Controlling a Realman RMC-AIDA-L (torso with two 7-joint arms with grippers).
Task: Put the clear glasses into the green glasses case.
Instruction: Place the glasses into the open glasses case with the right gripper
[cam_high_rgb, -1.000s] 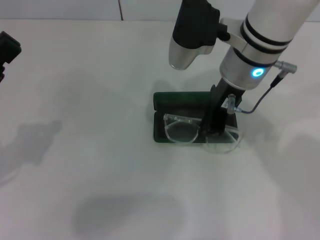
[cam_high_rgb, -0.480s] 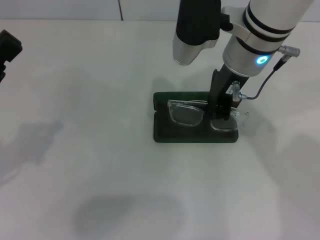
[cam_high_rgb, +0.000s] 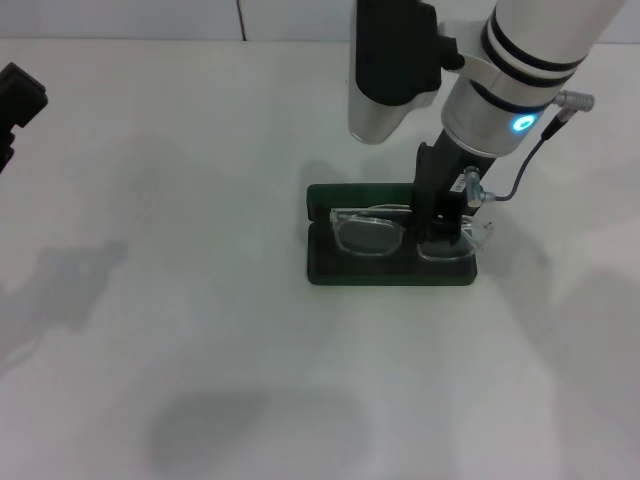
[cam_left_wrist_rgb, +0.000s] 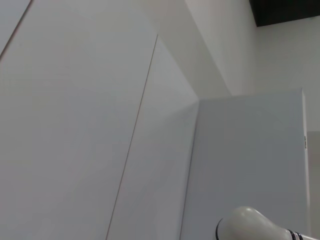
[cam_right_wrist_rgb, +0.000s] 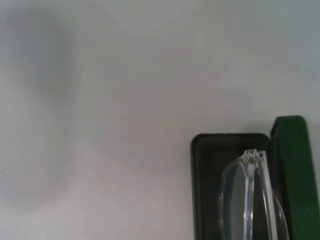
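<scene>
Green and glossy, the green glasses case (cam_high_rgb: 390, 248) lies open on the white table (cam_high_rgb: 200, 300) in the head view, its lid standing up on the far side and its rounded tray nearer me. The clear glasses (cam_high_rgb: 400, 230) hang across the tray, colourless plastic with two separate rimmed lenses, one lens over the middle of the tray and the other under the right gripper (cam_high_rgb: 440, 222), which is clenched on the frame near that lens. That end, with its curved arm, looks to stick out just past the case's right edge. My worry is exactly there: if the gripper lets go with that end overhanging, the glasses may perch on the rim instead of dropping in, or tip out onto the table. Smooth plastic on a hard shell would slide easily. The left gripper (cam_high_rgb: 18, 100) is parked far off at the picture's left edge; I cannot tell how its fingers stand.

From the left wrist view I get only pale wall panels and a bit of white rounded arm, nothing of the task.

The right wrist view looks down on one rounded corner of the case, with dark matte lining inside and the lid's green edge beside it. One transparent lens, thick at its hinge block, hovers over that compartment, apparently not yet seated.
</scene>
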